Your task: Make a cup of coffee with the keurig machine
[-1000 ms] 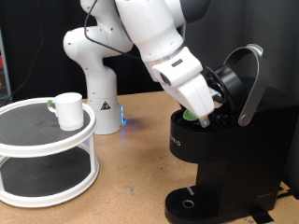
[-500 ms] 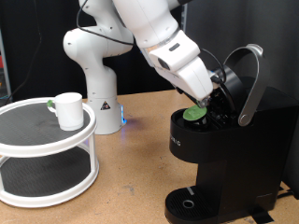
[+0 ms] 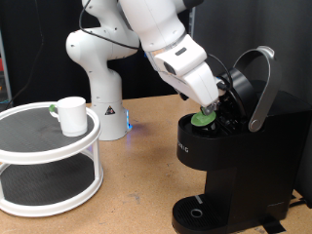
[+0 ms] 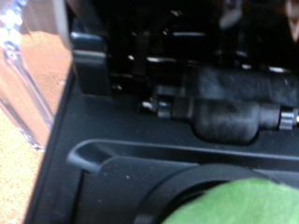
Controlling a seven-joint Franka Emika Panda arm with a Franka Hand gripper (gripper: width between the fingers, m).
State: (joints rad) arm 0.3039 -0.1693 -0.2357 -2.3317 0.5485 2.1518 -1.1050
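Observation:
The black keurig machine [image 3: 239, 166] stands at the exterior view's right with its lid raised and the silver-grey handle [image 3: 261, 88] up. A green-topped pod [image 3: 203, 118] sits in the open chamber. My gripper [image 3: 220, 101] hovers just above and beside the pod, at the chamber mouth; its fingers are not clear against the black machine. The wrist view shows the dark inside of the machine [image 4: 187, 103] and the green pod top [image 4: 248, 201]; no fingers show there. The white cup [image 3: 71, 114] stands on a round white rack, far from the gripper.
The white two-tier round rack [image 3: 49, 161] fills the exterior view's left, with the cup's green handle at the cup's left. The arm's white base [image 3: 102, 88] stands behind on the wooden table [image 3: 136, 195]. The machine's round drip base [image 3: 200, 210] is bare.
The gripper has lifted up out of the chamber since one second ago, and the green pod top now shows in the chamber. Almost nothing moved in the last half second.

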